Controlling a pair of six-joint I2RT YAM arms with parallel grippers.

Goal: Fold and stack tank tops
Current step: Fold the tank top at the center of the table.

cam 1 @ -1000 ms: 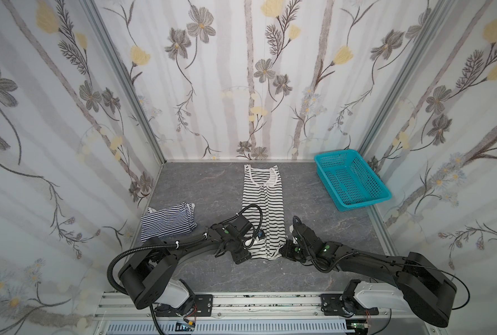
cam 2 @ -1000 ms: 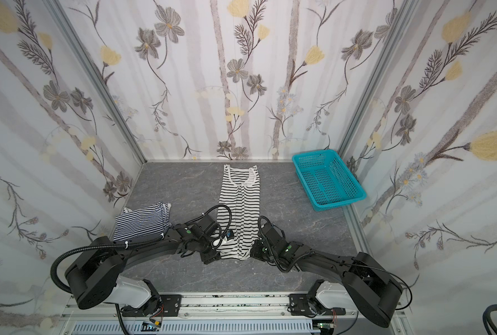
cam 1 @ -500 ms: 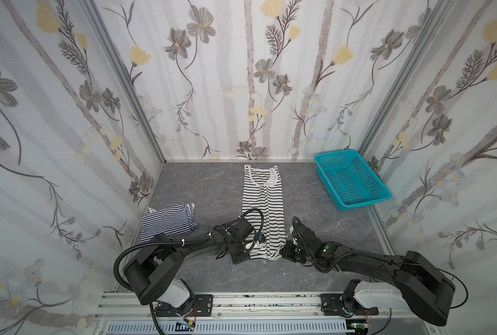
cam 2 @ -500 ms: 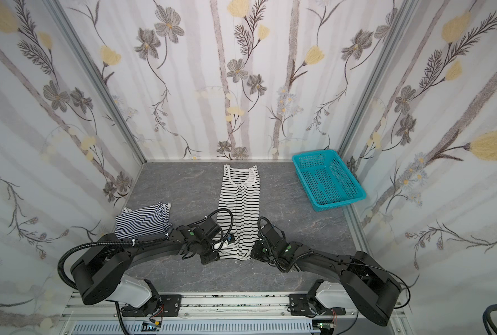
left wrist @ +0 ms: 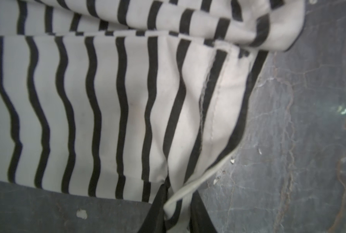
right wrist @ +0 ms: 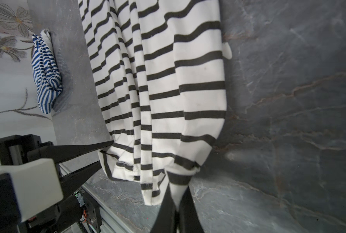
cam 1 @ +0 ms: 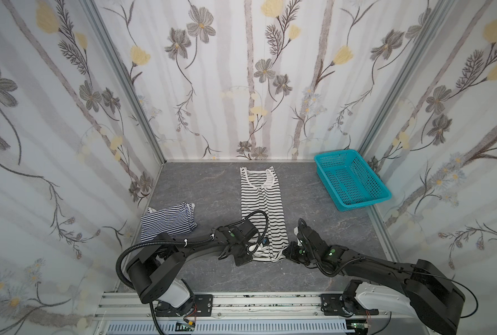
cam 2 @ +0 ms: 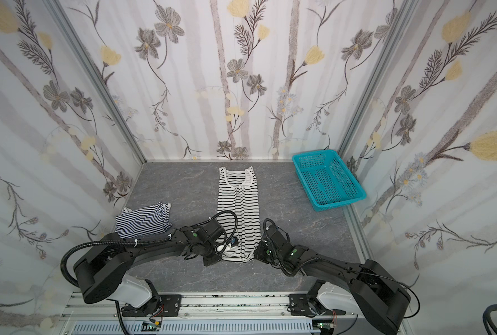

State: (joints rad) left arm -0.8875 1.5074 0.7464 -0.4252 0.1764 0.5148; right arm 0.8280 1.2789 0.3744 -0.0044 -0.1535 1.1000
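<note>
Black-on-white cloth sits in both claws. L gripper (left wrist: 177,201): arm stretched low over the grey tabletop (cam 1: 212,185), jaws narrowed onto the near-left hem corner of the wide-striped tank top (cam 1: 263,203), w/ hem bunched btwn the fingers (left wrist: 156,213). R gripper (right wrist: 177,189): arm equally low, reaching in from the other side, pinched tight on the near-right hem corner, where the cloth gathers to a point. The top lies as a long narrow strip, sides folded in, neckline just short of the back wall (cam 1: 256,87). Bare grey surface flanks it both sides. Navy fine-striped tank top (cam 1: 169,222) is folded near the L wall (cam 1: 67,145), apart from the strip. Far R corner: teal perforated basket (cam 1: 366,204), only its own mesh floor showing inside, well apart from both tops.
</note>
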